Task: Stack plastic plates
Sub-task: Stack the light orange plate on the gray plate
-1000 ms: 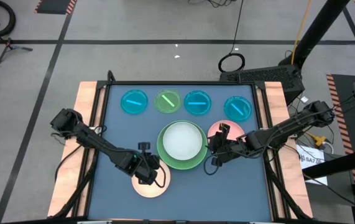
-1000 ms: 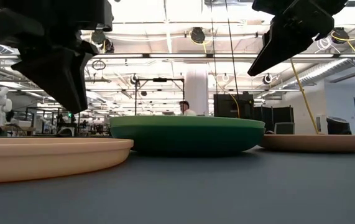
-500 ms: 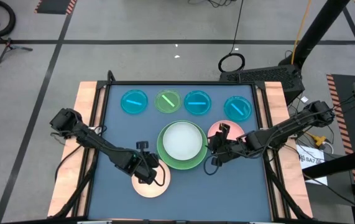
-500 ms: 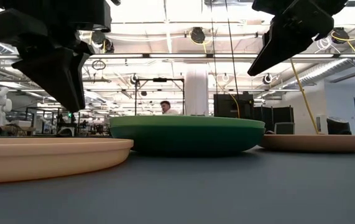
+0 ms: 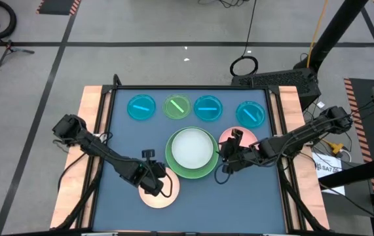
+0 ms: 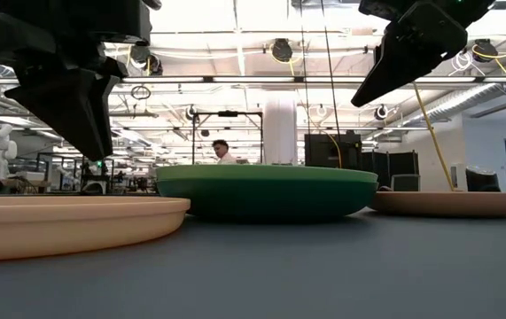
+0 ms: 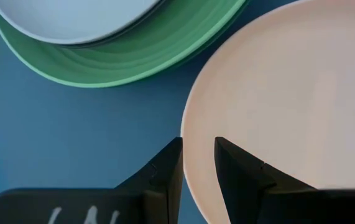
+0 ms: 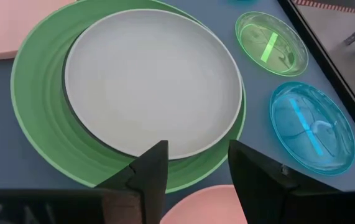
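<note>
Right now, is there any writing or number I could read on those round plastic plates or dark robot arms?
Nothing reads plainly.
Left gripper: white marks, cut off, unreadable.
Right gripper: white marks, cut off, unreadable.
White label beside the table: too small.
Round plastic plates: none.

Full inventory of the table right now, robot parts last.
Cyan plates: 3, translucent, far row.
Lime plate: 1, translucent, far row, between two cyan ones.
Stack: light green plate at bottom, pale grey plate on top, a dark rim between them; table centre.
Pink plate: 1, right of the stack, partly under the right arm.
Cream plate: 1, near side, left of the stack.
Person: 1, in the room behind.
Left gripper: open, over the cream plate's rim.
Right gripper: open, above the stack's edge.
</note>
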### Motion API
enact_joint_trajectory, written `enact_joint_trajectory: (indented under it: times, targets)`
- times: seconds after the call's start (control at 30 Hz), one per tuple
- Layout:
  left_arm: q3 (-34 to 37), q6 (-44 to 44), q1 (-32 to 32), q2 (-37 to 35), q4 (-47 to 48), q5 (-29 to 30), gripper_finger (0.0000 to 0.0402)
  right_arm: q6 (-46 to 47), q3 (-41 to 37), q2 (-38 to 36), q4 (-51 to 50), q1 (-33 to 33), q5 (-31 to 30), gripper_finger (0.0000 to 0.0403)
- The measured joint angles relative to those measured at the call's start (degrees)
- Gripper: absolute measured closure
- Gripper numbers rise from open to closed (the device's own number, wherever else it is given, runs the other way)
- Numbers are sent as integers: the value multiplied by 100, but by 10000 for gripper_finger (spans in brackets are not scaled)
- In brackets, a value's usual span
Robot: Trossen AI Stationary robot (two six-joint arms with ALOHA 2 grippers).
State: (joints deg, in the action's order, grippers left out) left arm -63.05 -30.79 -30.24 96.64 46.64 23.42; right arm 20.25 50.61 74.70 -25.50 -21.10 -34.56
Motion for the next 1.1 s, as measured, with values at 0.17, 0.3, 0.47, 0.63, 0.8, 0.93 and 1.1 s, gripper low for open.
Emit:
enact_joint_trajectory:
  times: [0.17,0.3,0.47,0.63,0.8,0.93,1.1]
  targets:
    - [0,-21,-2,0,-25,50,302,0,0,0,0,0,2,243]
    - [0,-21,-2,0,-38,59,302,2,0,0,0,0,2,243]
    - [0,-38,-2,0,-41,61,302,2,0,0,0,-2,2,243]
    - [0,-45,-2,0,-41,61,302,2,0,0,0,0,2,243]
    - [210,-50,-16,-58,-316,61,302,2,0,0,0,0,2,243]
    - [770,-133,-38,-390,-1052,67,302,2,0,0,2,0,-13,243]
    - [1484,-498,-102,-747,-1906,70,302,-4,0,0,38,-1,-74,243]
